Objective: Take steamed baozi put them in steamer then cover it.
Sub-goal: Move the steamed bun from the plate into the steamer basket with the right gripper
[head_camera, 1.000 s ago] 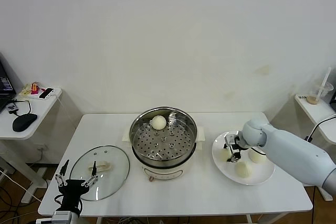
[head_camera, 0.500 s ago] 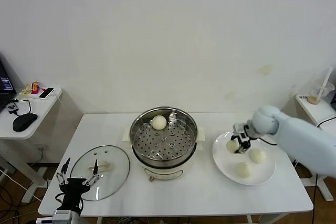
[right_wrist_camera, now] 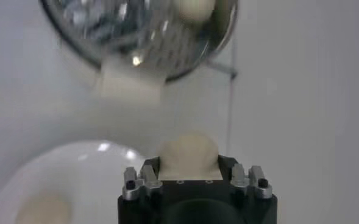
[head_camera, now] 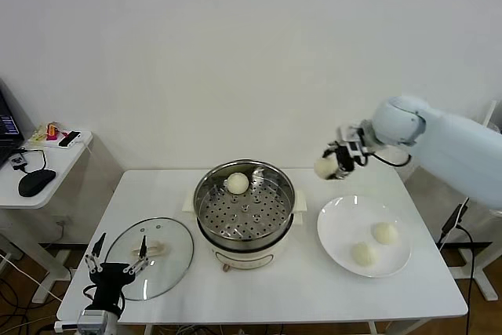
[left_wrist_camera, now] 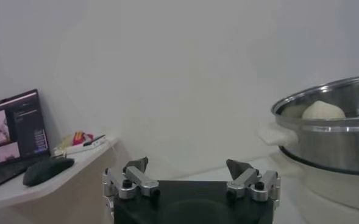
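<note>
Four small round cream-white dough buns show in the head view. One bun (head_camera: 325,167) sits pinched in the right claw (head_camera: 336,162), lifted clear of the white rectangular tabletop (head_camera: 298,280) and hanging in the air at about 2 o'clock from the round shiny stainless-steel steamer pot (head_camera: 245,205), above the gap between the pot and the flat round white plate (head_camera: 337,229). In the right wrist view that bun (right_wrist_camera: 189,151) is clamped between the claw's closed-in fingers (right_wrist_camera: 144,175), with the steamer (right_wrist_camera: 144,38) and plate (right_wrist_camera: 69,167) below.

A second bun (head_camera: 237,183) rests on the perforated tray inside the steamer, against the wall at 12 o'clock. Two more buns, one (head_camera: 384,233) and another (head_camera: 361,253), lie on the plate, which stands at 3 o'clock from the steamer, just beside it.

At 8 o'clock from the steamer the round clear glass lid with a metal rim and cream oblong handle (head_camera: 149,258) lies flat on the tabletop. The left claw (head_camera: 116,265) hovers at the lid's near edge, at its 7 o'clock, fingers spread wide and holding nothing.
</note>
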Robot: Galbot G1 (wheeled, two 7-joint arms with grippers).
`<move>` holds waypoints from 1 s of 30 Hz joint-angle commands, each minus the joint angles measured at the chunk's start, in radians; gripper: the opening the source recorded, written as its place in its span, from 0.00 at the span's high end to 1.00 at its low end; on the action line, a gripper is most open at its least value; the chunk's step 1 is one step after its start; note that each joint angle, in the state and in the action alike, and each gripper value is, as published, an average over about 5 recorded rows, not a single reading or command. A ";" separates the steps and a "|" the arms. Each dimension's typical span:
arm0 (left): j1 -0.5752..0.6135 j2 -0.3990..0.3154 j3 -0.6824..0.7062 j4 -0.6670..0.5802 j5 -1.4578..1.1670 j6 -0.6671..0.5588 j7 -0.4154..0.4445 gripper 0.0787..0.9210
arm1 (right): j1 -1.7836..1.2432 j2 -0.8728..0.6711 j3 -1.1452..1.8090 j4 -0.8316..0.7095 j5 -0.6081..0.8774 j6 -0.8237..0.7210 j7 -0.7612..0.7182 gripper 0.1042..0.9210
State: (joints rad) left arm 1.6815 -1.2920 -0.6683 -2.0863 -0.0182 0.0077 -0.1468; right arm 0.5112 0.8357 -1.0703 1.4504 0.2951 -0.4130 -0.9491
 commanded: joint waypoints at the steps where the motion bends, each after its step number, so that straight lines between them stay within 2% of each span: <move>1: -0.003 0.000 -0.002 0.003 -0.006 -0.001 0.000 0.12 | 0.090 0.314 -0.092 -0.036 0.228 -0.117 0.070 0.38; 11: 0.009 -0.014 -0.028 -0.019 -0.010 -0.004 -0.002 0.12 | -0.058 0.487 -0.129 -0.177 0.250 -0.175 0.118 0.38; 30: 0.002 -0.017 -0.029 -0.013 -0.013 -0.009 -0.002 0.12 | -0.147 0.612 -0.118 -0.353 0.207 -0.190 0.138 0.38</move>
State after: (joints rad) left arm 1.6833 -1.3092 -0.6965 -2.1022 -0.0307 -0.0013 -0.1492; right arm 0.3952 1.3739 -1.1869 1.1787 0.5025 -0.5895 -0.8220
